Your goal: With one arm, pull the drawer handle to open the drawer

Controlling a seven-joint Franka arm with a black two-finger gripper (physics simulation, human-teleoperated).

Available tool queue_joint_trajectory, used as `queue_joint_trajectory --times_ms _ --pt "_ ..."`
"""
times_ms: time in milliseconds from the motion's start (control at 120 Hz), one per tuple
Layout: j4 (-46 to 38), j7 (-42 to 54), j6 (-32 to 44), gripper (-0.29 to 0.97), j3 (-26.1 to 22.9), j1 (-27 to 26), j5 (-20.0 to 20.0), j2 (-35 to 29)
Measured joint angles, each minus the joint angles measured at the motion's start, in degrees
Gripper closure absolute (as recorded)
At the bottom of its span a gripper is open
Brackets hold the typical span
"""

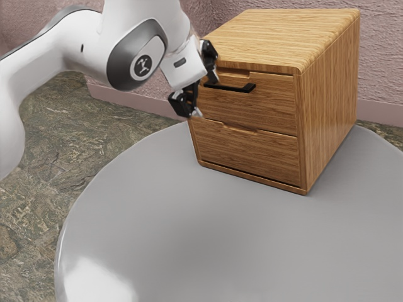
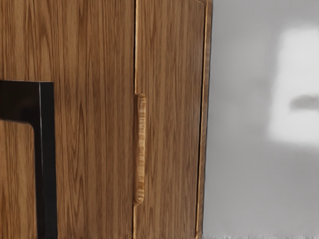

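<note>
Steel-like black handle (image 1: 230, 88) on the top drawer (image 1: 267, 107) of the wooden cabinet (image 1: 327, 94) looks rigid, thin and slick; the drawer should slide with modest drag. My gripper (image 1: 198, 82) stands spread at the bar's arm-side end, grasping nothing; I'd clamp mid-bar.

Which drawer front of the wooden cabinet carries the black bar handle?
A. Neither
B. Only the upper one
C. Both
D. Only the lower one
B: the black bar handle sits across the upper drawer, while the lower drawer has just a carved wooden notch at its top edge.
</note>
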Motion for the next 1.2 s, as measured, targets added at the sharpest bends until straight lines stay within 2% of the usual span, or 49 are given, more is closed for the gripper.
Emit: queue_joint_trajectory --times_ms 233,708,1200 --pt "-0.02 2.65 1.47 0.02 -0.47 -0.16 -0.15 0.56" --pt "2.06 5.71 5.75 0.01 0.13 0.82 -0.23 5.84" --pt "2.07 7.06 6.43 0.00 0.17 3.04 -0.47 6.91"
